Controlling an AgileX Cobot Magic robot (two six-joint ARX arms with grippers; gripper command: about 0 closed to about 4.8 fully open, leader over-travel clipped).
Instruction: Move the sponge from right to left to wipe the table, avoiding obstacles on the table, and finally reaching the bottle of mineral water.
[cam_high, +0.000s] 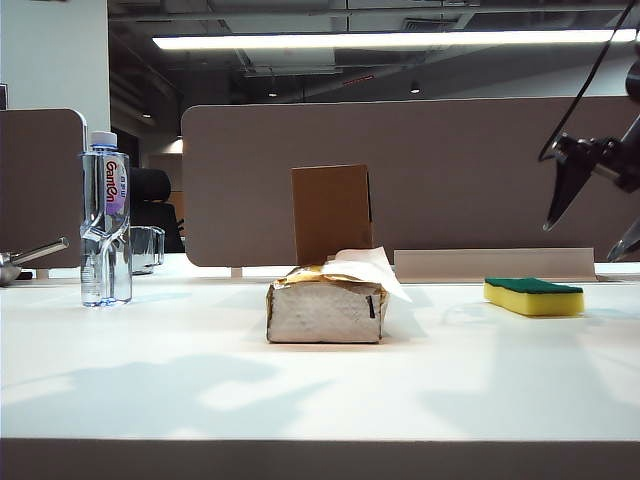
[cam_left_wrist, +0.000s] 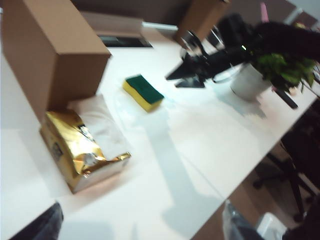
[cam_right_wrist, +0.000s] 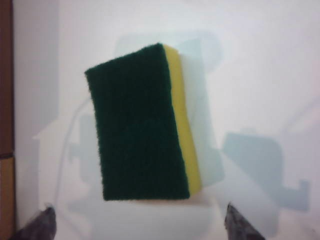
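bottle (cam_high: 105, 220) left, box (cam_high: 331, 213) behind tissues (cam_high: 328, 300)

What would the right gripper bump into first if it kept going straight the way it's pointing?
Most likely the sponge: it lies straight ahead of the open right gripper, green side up on the table.

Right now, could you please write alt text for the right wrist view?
A sponge, dark green side up over a yellow layer, lies on the white table. The open right gripper hangs above, not touching it.

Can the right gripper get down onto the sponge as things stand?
Probably yes. The right gripper hangs open above the sponge, which lies alone on bare table, clear of the box.
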